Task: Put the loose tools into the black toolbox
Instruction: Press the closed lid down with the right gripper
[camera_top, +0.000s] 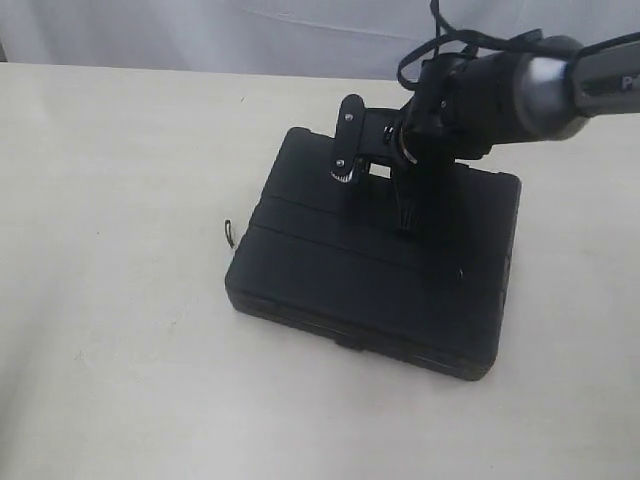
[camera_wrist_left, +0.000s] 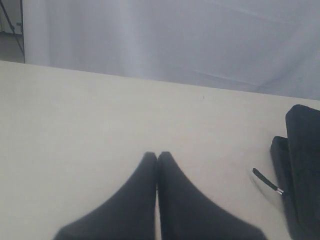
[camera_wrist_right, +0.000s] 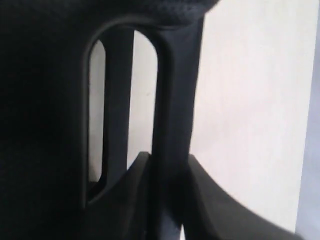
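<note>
The black toolbox lies closed and flat on the pale table; its corner also shows in the left wrist view. My right gripper reaches down at the box's far edge. In the right wrist view its jaws stand on either side of the box's black handle bar and touch it. My left gripper is shut with nothing in it, well above bare table to the left of the box; the exterior view does not show it. The loose tools are out of view.
A small thin dark piece with a silver tip lies on the table just left of the toolbox, also in the left wrist view. A white curtain hangs behind the table's far edge.
</note>
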